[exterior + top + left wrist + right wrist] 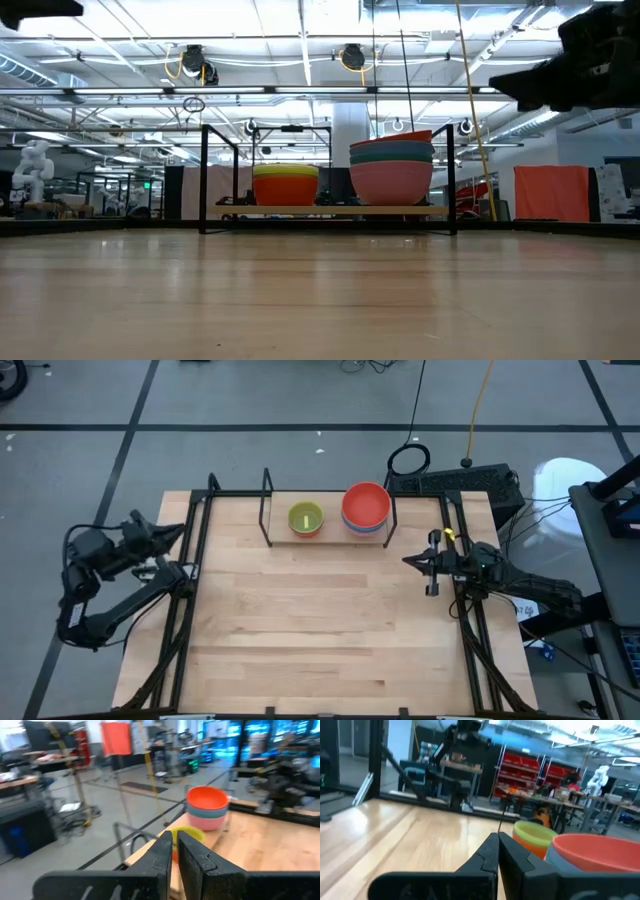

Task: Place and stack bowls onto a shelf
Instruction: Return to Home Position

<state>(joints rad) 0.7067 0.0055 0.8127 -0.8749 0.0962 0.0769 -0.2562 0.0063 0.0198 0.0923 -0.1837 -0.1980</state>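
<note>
The shelf stands at the table's far edge, black rods with a pale board. Two stacks of bowls rest on the board. The left stack is a yellow bowl nested in an orange one. The right stack has red on top, teal beneath and pink at the bottom. No other bowls show on the table. My left gripper hovers shut off the table's left edge, pointing at the shelf. My right gripper hovers shut near the right edge, just nearer than the red stack.
Black frame rails run along the table's left and right sides. A black box with cables sits behind the far right corner. The wooden tabletop in front of the shelf is bare.
</note>
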